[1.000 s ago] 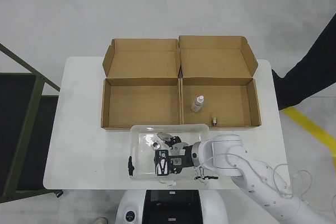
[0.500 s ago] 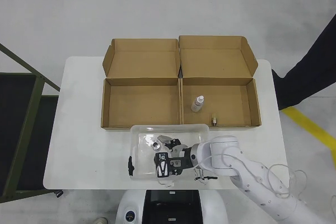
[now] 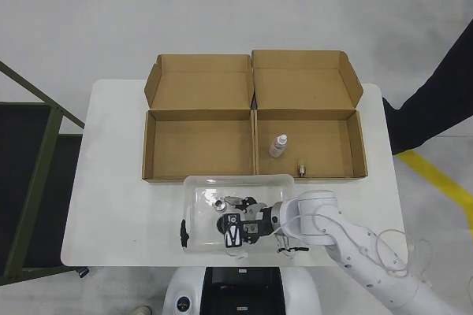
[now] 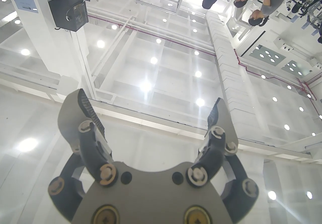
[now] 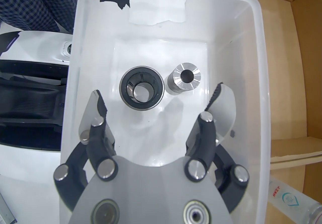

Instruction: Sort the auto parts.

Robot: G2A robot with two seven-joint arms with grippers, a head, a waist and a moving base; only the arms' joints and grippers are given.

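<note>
As right wrist view shows, ring [image 5: 125, 85] beside collet [image 5: 176, 80]

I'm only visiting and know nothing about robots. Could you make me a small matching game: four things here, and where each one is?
Things:
1 black ring
2 white bottle
3 right hand
4 left hand

Places:
A facing the ceiling
B lying on the clear tub floor
C in the right cardboard box
D open above the ring

Pairs: 1-B, 2-C, 3-D, 4-A.
</note>
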